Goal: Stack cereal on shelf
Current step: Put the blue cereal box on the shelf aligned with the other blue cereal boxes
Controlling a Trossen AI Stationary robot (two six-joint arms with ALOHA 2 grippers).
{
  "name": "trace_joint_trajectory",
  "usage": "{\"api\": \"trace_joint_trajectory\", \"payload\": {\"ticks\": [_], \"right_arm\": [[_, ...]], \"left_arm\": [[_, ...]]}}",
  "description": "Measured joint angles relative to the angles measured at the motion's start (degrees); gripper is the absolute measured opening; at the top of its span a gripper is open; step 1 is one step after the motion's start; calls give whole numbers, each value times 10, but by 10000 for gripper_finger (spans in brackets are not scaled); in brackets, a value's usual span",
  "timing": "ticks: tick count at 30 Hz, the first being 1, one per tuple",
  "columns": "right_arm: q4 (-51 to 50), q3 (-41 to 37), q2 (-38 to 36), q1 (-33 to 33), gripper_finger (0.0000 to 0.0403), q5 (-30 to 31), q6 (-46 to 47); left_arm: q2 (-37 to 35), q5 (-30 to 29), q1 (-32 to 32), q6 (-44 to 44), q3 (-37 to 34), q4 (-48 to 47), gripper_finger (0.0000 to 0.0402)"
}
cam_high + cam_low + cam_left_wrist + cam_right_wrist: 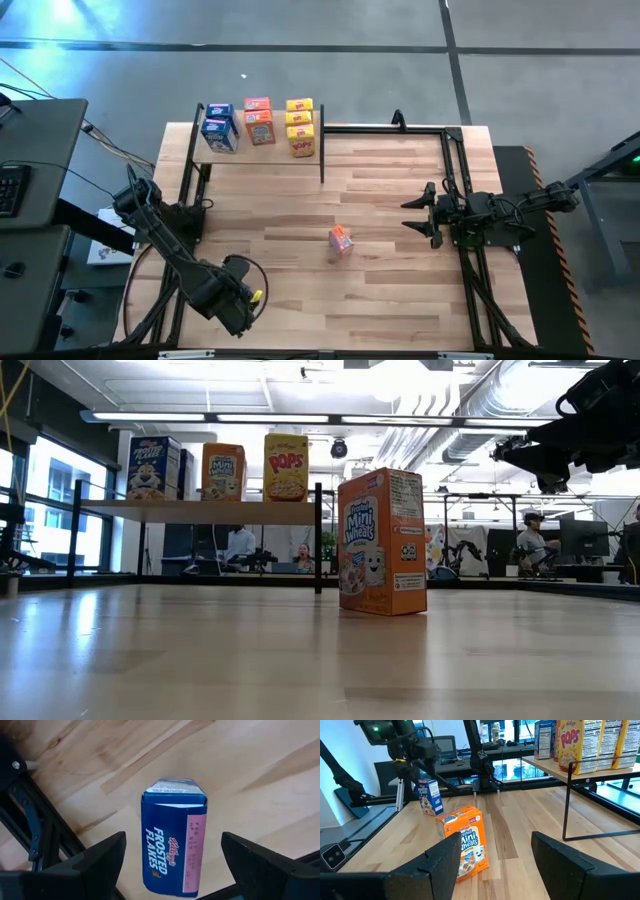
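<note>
Frosted Flakes box (pixel 172 840) standing upright btwn left gripper (pixel 172 865) fingers, wide open, not touching. Right gripper (pixel 492 865) half-open, holding nothing, Mini-Wheats box (pixel 463 842) sitting ahead at 11 o'clock.

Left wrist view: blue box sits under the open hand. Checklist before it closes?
1. Left hand open: ok.
2. Blue cardboard Frosted Flakes box centred between its fingers, untouched: ok.
3. Box upright on the wooden tabletop: ok.
4. Orange Mini-Wheats box away from the left arm, mid-table: ok.
5. Right hand open, empty, off to the right: ok.
6. Free slot on the light-wood shelf: cannot tell.
</note>
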Motion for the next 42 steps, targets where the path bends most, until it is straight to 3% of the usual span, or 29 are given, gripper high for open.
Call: {"api": "trace_joint_trajectory", "payload": {"ticks": [12,31,42], "right_arm": [[0,0,0,0,234,0,0],[0,0,0,0,234,0,0],[0,0,0,0,234,0,0]], "left_arm": [[29,2,-2,16,0,8,302],[30,11,-2,27,0,10,177],[29,11,1,72,0,11,139]]}}
